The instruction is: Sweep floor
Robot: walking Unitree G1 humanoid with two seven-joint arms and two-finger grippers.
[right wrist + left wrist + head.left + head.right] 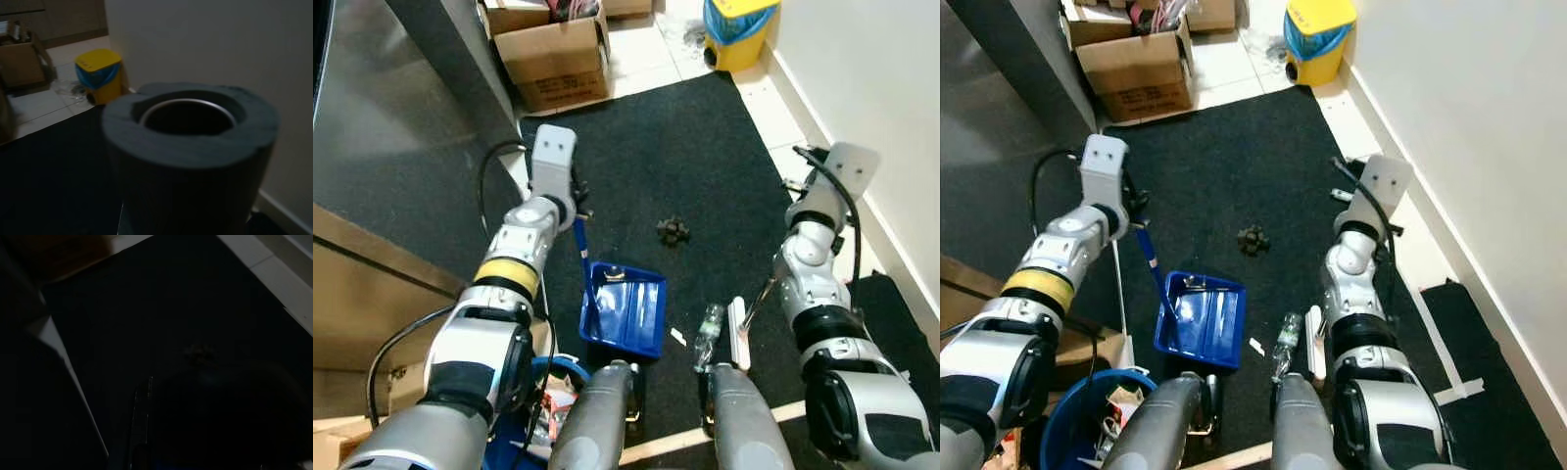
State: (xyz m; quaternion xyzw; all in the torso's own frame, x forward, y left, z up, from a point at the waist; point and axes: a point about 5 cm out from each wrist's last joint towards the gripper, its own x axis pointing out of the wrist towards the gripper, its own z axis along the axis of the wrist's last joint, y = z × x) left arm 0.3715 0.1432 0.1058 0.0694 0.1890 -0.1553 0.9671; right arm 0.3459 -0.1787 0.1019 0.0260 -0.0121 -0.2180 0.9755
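Left gripper (576, 211) clamps the blue dustpan (628, 307) handle, pan resting on the black mat (705, 166); right gripper (781, 284) grips the broom (740, 333) pole; debris clump (674, 231) lies beyond

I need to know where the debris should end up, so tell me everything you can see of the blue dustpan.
The blue dustpan looks like glossy plastic: a shallow, roughly square tray with raised side walls and a long blue handle rising toward the left gripper. It sits on the black mat, just in front of the robot's legs, its tray tilted slightly. A few pale scraps lie inside it. A dark clump of debris lies apart from it on the mat, and a clear plastic bottle lies beside it, to the robot's right.
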